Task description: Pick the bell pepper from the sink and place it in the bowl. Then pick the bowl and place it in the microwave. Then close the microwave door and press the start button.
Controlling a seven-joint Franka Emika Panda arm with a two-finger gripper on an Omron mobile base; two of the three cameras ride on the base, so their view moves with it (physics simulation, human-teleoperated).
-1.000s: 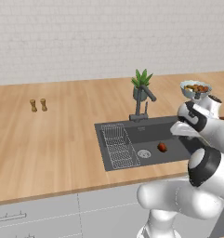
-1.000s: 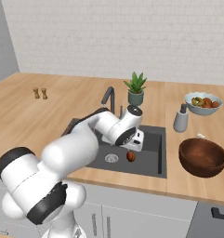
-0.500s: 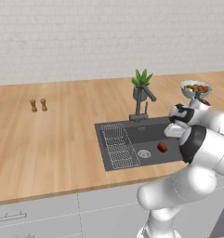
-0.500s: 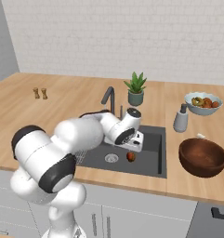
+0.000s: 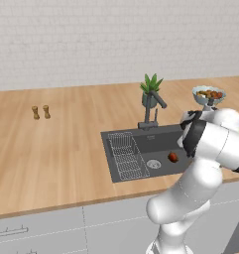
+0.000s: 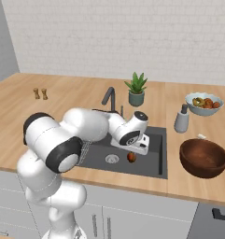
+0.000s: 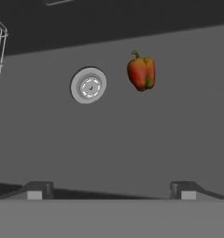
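Over the last second my arm folded forward while my hand stayed over the sink [image 6: 153,161], at about the same height above the basin. My fingers [image 7: 111,189] were spread as wide as they go and held nothing. The bell pepper [image 7: 141,72] had not moved: it lay on the sink floor just beside the round drain [image 7: 88,85], ahead of my fingertips and a little toward one side, so I was not yet centred on it. The wire rack [image 5: 127,155] stood well apart on the far side of the drain, out of my way. The wooden bowl [image 6: 203,158] waited on the table to the right of the sink, near the soap dispenser [image 6: 181,118]. I judged this to be the approach for the first pick; I still needed to shift over the pepper and lower before closing.
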